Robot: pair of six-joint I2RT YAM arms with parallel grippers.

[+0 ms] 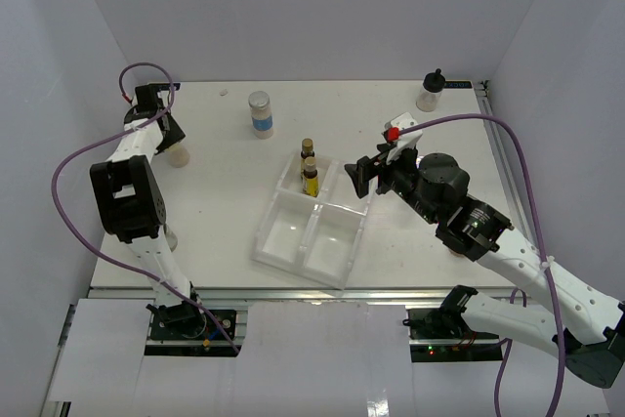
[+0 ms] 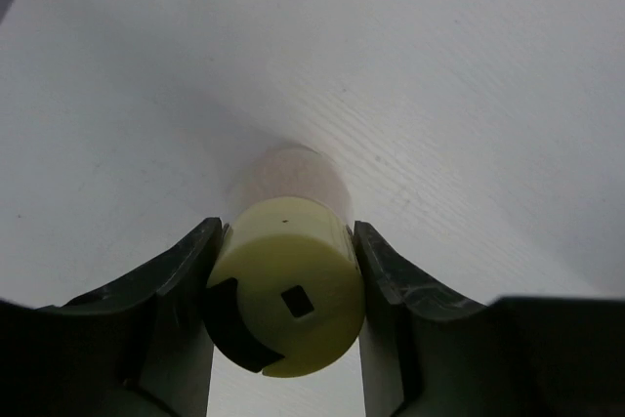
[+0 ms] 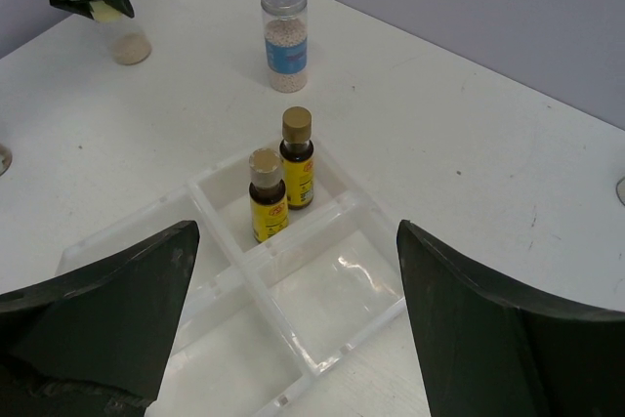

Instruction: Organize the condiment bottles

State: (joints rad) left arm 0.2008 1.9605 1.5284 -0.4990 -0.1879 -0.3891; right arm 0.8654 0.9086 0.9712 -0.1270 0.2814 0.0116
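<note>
- White counter (image 1: 225,202) carries everything, with pale walls on three sides.
- Right arm (image 1: 439,187) reaches in from the near right. Its jaws are spread wide and hold nothing. They hover just beside the right edge of the tray, pointing towards it.
- Left arm (image 1: 127,197) stretches along the left side to the far left of the counter. Its jaws are clenched on the cap of the yellow-capped bottle.
- Clear tray (image 1: 327,241), split into compartments, lies at the middle of the counter, turned at a slant.
- Silver-lidded jar (image 1: 260,112) has a blue label and pale contents. It stands upright on the counter beyond the tray, well apart from it.
- Black-capped jar (image 1: 430,91) stands upright near the far right corner, away from the other bottles.
- Two amber bottles (image 1: 311,175) have yellow labels. They stand upright, close together, in one far compartment of the tray.
- Yellow-capped bottle (image 2: 286,300) has a beige body and sits at the far left, between the left jaws. The pictures do not settle whether its base touches the counter.
</note>
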